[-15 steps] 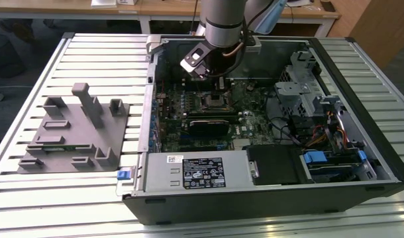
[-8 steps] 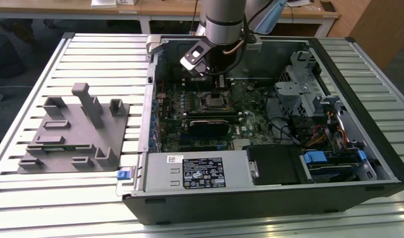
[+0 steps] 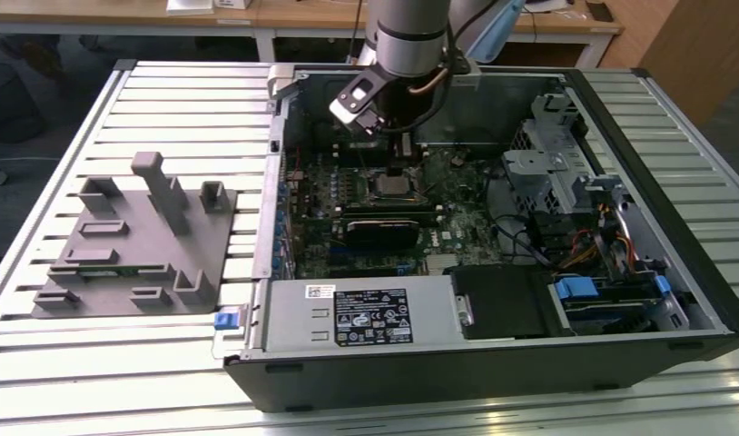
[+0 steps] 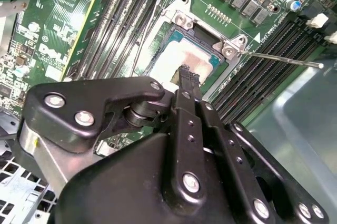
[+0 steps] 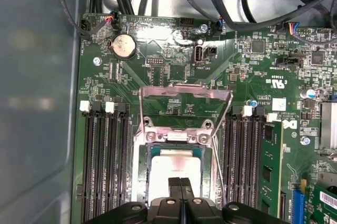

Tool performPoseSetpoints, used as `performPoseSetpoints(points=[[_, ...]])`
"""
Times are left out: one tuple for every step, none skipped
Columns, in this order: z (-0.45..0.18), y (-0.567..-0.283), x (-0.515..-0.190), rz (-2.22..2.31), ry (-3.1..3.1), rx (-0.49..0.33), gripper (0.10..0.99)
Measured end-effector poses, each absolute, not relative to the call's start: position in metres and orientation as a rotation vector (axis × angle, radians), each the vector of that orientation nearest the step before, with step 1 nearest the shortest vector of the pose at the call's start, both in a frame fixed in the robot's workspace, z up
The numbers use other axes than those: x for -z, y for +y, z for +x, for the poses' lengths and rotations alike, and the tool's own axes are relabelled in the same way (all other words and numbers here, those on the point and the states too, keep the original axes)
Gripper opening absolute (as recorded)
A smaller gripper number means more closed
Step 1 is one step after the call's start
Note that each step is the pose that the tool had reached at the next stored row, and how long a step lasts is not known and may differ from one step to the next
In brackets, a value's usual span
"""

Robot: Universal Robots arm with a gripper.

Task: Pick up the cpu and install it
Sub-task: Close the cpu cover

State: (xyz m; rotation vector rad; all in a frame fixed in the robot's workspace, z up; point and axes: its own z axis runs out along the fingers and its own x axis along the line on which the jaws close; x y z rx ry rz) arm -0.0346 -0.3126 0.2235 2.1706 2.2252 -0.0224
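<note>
The cpu (image 5: 174,168) (image 4: 171,63) lies flat in the black socket frame (image 5: 141,182) on the green motherboard, its pale silver-white top facing up. In both wrist views my gripper (image 5: 181,184) (image 4: 187,74) stands right over the chip with its two black fingers pressed together, tips at or just above the chip's top; whether they touch it I cannot tell. Nothing is held between them. In the exterior view the gripper (image 3: 400,165) reaches down into the open computer case above the socket (image 3: 391,188). The socket's metal bracket (image 5: 184,97) is swung open.
A thin metal lever (image 4: 279,58) sticks out beside the socket. Memory slots flank it, with a green memory stick (image 5: 271,155) in one. The case wall (image 3: 272,182), drive cages (image 3: 564,163) and power supply (image 3: 358,313) hem the arm in. A grey fixture (image 3: 133,241) lies on the slatted table.
</note>
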Motion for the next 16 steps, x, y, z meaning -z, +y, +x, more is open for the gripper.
performPoseSetpoints(points=[[-0.0345,-0.3126,-0.2243,2.171,2.225,0.022,0.106],[-0.0346,-0.3126,-0.2249,2.171,2.225,0.022,0.106],[-0.0346,-0.3126,-0.2255,2.171,2.225,0.022,0.106],[-0.0346,-0.3126,-0.2259,2.171,2.225,0.022,0.106],[-0.0346,-0.3126,-0.2262,2.171,2.225,0.022,0.106],[-0.0346,-0.3126,-0.2267,2.171,2.226,0.022,0.106],[-0.0346,-0.3126,-0.2272,2.171,2.226,0.021,0.106],[-0.0346,-0.3126,-0.2278,2.171,2.226,0.021,0.106],[-0.0346,-0.3126,-0.2284,2.171,2.226,0.021,0.106],[-0.0346,-0.3126,-0.2291,2.171,2.226,0.021,0.106],[-0.0345,-0.3126,-0.2298,2.172,2.226,0.02,0.106],[-0.0346,-0.3126,-0.2304,2.172,2.226,0.02,0.106],[-0.0346,-0.3126,-0.2311,2.172,2.227,0.019,0.106],[-0.0346,-0.3126,-0.2321,2.172,2.227,0.019,0.106],[-0.0346,-0.3126,-0.2331,2.172,2.227,0.019,0.106],[-0.0346,-0.3126,-0.2343,2.173,2.227,0.018,0.106]])
